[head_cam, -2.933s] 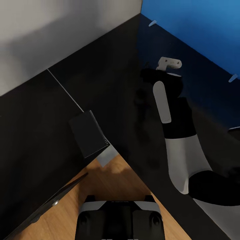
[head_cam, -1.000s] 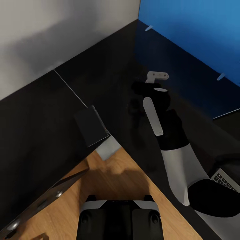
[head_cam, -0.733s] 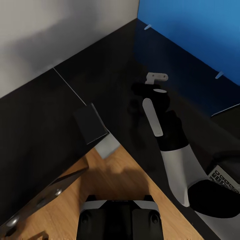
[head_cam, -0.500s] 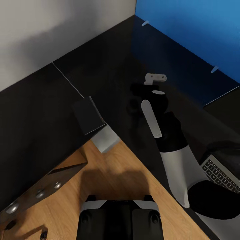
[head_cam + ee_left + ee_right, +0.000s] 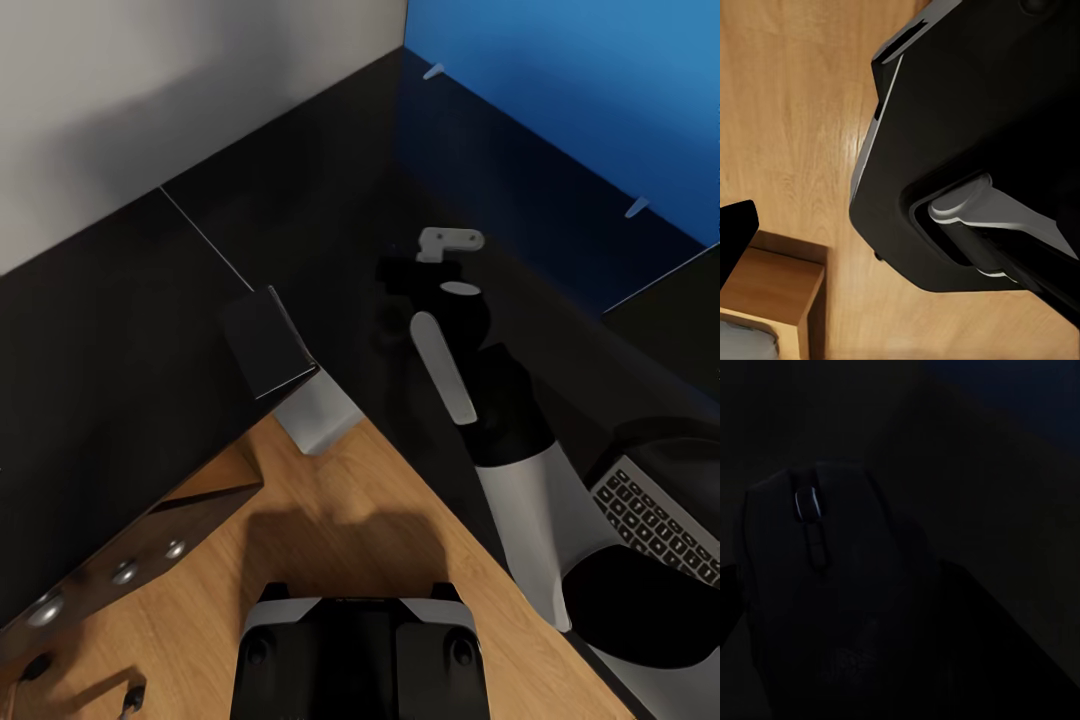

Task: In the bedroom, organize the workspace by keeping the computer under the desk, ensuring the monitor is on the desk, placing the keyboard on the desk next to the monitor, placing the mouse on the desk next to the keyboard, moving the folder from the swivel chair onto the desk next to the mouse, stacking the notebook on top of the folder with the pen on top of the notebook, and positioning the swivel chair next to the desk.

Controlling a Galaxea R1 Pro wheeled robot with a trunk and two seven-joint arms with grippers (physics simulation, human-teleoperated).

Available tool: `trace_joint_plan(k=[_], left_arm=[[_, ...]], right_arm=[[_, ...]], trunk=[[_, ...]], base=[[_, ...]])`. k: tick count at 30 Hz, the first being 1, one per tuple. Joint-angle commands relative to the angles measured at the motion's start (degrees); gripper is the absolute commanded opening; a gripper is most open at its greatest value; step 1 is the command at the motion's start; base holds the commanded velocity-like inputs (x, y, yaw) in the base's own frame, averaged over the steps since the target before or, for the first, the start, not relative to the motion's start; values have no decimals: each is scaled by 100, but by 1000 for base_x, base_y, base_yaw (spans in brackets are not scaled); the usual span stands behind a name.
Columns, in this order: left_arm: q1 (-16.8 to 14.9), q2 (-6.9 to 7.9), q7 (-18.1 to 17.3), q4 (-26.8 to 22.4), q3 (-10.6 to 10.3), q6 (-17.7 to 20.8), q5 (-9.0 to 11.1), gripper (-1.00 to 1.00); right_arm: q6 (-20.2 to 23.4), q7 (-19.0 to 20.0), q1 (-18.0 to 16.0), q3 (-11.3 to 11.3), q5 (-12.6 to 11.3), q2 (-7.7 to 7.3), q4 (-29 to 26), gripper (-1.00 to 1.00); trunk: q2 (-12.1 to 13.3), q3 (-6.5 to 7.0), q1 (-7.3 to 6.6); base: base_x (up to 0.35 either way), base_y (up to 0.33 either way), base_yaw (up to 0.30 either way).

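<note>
My right gripper (image 5: 397,292) reaches out over the black desk (image 5: 330,180), dark against the dark top. In the right wrist view a black mouse (image 5: 817,585) with a grey scroll wheel sits close between the fingers, so the gripper looks shut on it. A keyboard (image 5: 655,520) with dark keys lies on the desk at the lower right, partly behind my right arm. A dark flat panel (image 5: 685,320), possibly the monitor, stands at the right edge. In the left wrist view one dark finger (image 5: 733,232) of the left gripper hangs over the wooden floor near a wooden block.
A blue wall (image 5: 580,80) and a grey wall (image 5: 150,90) close the desk's far corner. A black box (image 5: 262,345) stands at the desk's near edge over a grey block (image 5: 318,415). My base (image 5: 360,650) is on the wooden floor (image 5: 380,500), and a dark board with metal studs (image 5: 130,565) lies lower left.
The camera has moved, so the whole picture has shifted. The keyboard and the dark panel have come into view at the right. The right arm stays stretched over the desk.
</note>
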Motion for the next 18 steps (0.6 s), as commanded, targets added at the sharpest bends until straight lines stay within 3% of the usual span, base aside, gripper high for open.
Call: trace_joint_plan(k=[1, 18], left_arm=[[-6, -7, -4, -17, 5, 63, 46, 100], [-133, -7, 363, -196, -109, 47, -7, 100]], right_arm=[[-8, -68, -3, 24, -79, 0, -3, -100], [-33, -75, 159, 62, -156, 0, 50, -100]], trunk=[[36, 15, -20], [718, 320, -393]], base=[[0, 0, 0], [0, 0, 0]])
